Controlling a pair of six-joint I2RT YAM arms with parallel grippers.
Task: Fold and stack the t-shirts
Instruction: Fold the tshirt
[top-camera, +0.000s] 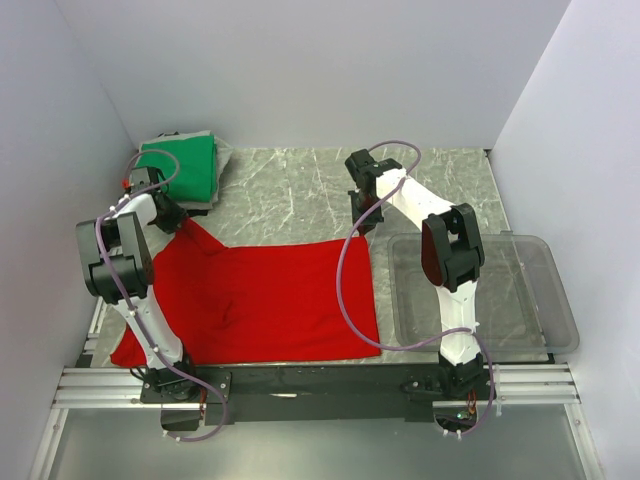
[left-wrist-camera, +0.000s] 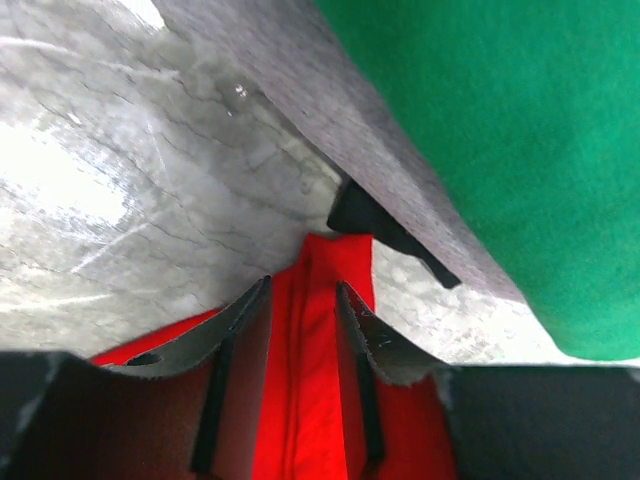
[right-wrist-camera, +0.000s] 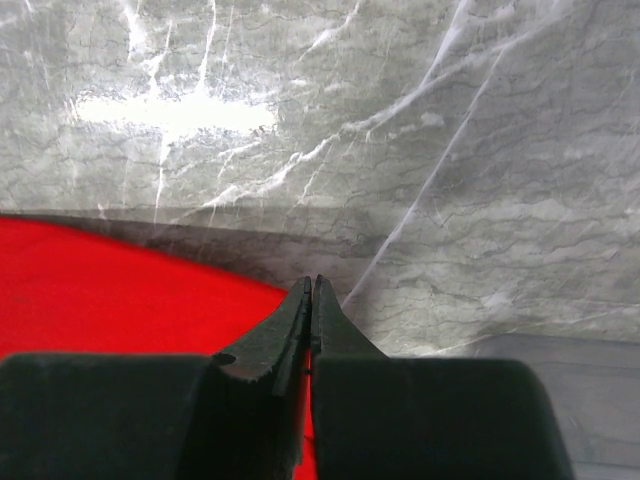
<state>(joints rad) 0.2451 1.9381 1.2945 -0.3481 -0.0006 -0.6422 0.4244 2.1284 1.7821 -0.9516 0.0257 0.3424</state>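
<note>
The red t-shirt (top-camera: 280, 295) lies spread flat across the front of the table. Its far left corner reaches up to my left gripper (top-camera: 172, 215). In the left wrist view that gripper (left-wrist-camera: 303, 285) is open, its fingers standing apart either side of a raised fold of the red cloth (left-wrist-camera: 310, 380). The green t-shirt (top-camera: 185, 165) sits folded at the back left, on a grey cloth (left-wrist-camera: 340, 110). My right gripper (top-camera: 362, 215) hangs over the red shirt's far right corner. Seen from its wrist, it (right-wrist-camera: 312, 280) is shut at the edge of the red cloth (right-wrist-camera: 120, 290).
A clear plastic bin (top-camera: 540, 290) stands at the right, beside the red shirt and under the right arm. A small black piece (left-wrist-camera: 385, 225) pokes out from under the grey cloth. White walls close in the table on three sides.
</note>
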